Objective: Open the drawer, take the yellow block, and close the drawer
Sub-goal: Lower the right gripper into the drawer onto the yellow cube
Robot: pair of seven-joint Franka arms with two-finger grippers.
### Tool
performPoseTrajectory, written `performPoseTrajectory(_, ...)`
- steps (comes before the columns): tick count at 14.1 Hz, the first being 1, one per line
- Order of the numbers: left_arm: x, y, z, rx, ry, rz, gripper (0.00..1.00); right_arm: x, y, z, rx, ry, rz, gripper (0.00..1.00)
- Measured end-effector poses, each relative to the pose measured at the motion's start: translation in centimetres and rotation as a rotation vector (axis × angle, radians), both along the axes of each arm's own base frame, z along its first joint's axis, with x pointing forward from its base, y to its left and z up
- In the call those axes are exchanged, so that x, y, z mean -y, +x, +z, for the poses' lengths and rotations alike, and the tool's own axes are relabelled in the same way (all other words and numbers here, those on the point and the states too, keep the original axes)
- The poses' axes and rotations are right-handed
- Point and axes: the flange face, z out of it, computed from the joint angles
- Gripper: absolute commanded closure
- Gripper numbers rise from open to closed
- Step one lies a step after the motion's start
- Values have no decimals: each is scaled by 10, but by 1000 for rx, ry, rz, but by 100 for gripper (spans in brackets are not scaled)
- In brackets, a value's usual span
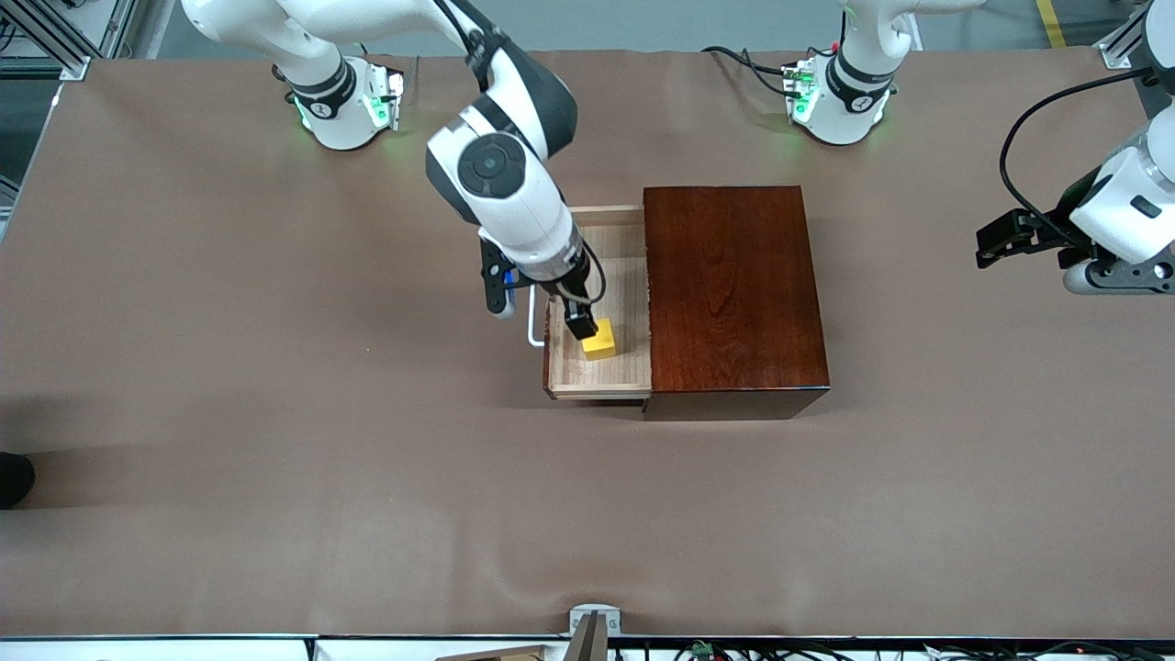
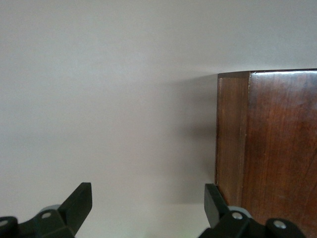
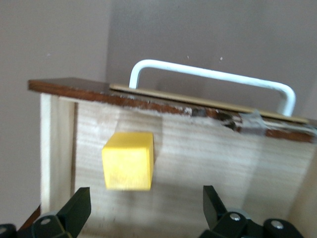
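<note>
The drawer stands pulled out of the mahogany box toward the right arm's end of the table, its white handle on its front. The yellow block sits on the drawer's pale wood floor, in the part nearer the front camera. My right gripper hangs open well above the drawer and the block. In the right wrist view the block lies just ahead of the fingertips, not between them, below the handle. My left gripper waits open and empty over the table toward the left arm's end.
Brown cloth covers the whole table. The left wrist view shows a corner of the box beside the left gripper. A dark object pokes in at the table edge at the right arm's end.
</note>
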Motion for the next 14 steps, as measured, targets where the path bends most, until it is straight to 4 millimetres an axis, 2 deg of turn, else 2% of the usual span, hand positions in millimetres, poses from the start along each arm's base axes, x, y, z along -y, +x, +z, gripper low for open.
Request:
performPoseTrajectory(2,-4,-1,2,4,0,7,0,-7,0,-18,15,-10,-2,0)
performPoseTrajectory(5,-5,-4,12,24,-1,8,0,-11,2,-34,26,-5,-6,0)
performPoseTrajectory(12,-4,-5,25,48,-2,7,0,-14,8,-56,46,16,-33,0)
performPoseTrajectory(13,-4,-5,25,48,-2,7,0,-15,9,-58,47,17,-35,36)
performPoseTrajectory(14,-4,-5,25,48,-2,7,0,-15,9,-59,48,17,-35,64)
